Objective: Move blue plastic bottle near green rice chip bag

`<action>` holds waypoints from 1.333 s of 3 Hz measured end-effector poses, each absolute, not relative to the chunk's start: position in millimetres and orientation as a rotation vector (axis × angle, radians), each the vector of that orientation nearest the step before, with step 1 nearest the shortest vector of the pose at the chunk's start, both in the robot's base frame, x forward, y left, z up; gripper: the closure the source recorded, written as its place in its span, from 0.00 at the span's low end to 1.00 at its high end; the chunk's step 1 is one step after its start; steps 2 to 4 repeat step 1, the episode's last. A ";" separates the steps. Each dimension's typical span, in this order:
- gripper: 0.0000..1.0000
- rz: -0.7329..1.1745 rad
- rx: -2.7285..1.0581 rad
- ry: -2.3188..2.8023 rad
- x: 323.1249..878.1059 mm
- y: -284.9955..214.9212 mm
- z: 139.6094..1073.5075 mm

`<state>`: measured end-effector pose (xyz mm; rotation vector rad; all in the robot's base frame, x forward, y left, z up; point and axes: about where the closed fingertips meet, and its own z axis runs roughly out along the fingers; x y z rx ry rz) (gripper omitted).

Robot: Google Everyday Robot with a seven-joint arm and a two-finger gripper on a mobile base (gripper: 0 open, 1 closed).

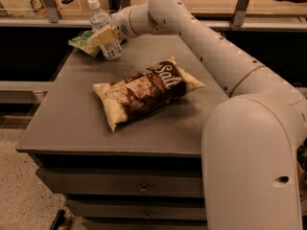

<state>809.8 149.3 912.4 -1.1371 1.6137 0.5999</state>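
The small, crinkled, bright green snack bag (81,41) lies on the grey tabletop (67,123), behind and to the left of the large brown-and-cream "Salt" bag (144,92). The clear bluish plastic bottle with a white cap (100,19) also stands behind and left of that bag, upright against the green one. The tool (107,35) is open round its middle.

The end effector (106,36), at the blue plastic bottle (100,19), partly hides the green rice chip bag (82,41).
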 end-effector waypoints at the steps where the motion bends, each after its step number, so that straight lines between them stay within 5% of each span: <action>1: 0.00 0.600 -1.137 1.614 809.8 149.4 912.4; 4: 0.00 0.600 -1.137 1.614 809.8 149.4 912.4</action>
